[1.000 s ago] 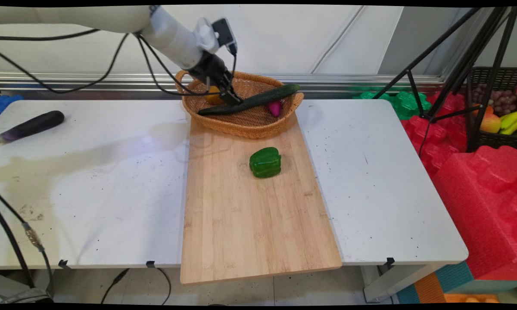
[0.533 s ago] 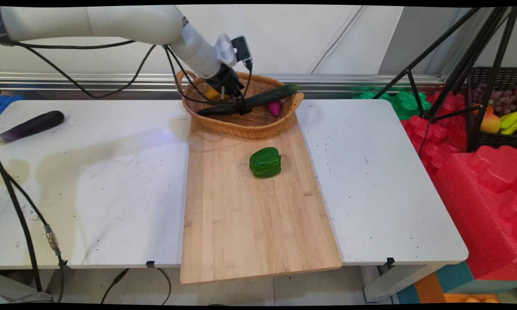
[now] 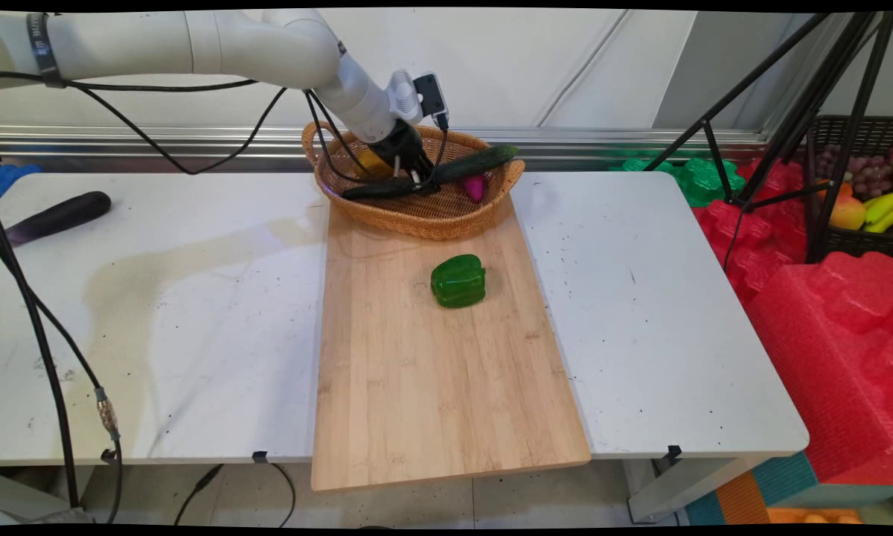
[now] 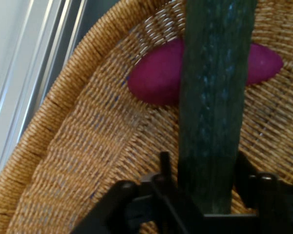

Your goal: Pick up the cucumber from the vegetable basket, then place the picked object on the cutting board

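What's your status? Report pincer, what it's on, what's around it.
Pincer down in the wicker basket, fingers either side of the cucumber. Magenta vegetable lies under the cucumber. Green pepper on the wooden board, apart.

No readable text

Nothing lettered or numbered can be made out in either view; a dark band on the white arm (image 3: 41, 45) carries marks too small to read.

White table (image 3: 670, 313) before a pale wall (image 3: 536, 59); red foam (image 3: 826, 313) right.
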`<move>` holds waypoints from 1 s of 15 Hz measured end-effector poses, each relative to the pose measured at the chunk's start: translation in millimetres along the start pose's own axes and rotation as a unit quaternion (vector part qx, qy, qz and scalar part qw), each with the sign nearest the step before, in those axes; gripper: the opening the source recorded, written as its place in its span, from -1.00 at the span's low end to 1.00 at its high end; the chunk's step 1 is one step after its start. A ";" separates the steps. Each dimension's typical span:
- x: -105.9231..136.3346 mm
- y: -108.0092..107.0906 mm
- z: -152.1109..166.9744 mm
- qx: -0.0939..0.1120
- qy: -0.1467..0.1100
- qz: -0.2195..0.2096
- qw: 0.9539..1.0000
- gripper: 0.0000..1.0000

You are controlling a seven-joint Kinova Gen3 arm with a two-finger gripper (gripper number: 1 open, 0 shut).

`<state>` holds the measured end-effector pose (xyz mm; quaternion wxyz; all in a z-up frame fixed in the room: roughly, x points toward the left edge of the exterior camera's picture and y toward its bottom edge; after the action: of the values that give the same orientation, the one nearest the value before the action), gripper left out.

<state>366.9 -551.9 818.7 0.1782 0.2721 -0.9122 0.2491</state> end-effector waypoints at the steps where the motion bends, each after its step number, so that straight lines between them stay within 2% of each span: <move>1: 0.4 0.2 -0.9 0.004 0.000 -0.001 1.000 -1.00; 6: 3.4 5.4 -26.3 0.030 0.007 -0.008 1.000 -1.00; 10: 12.7 15.4 -70.5 0.050 0.034 -0.010 0.998 -1.00; 11: 18.1 21.1 -92.4 0.057 0.049 -0.006 0.997 -1.00; 15: 26.8 37.6 -140.4 0.069 0.077 0.007 0.995 -1.00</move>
<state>350.4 -458.0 931.7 0.2273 0.2572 -0.8784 0.3325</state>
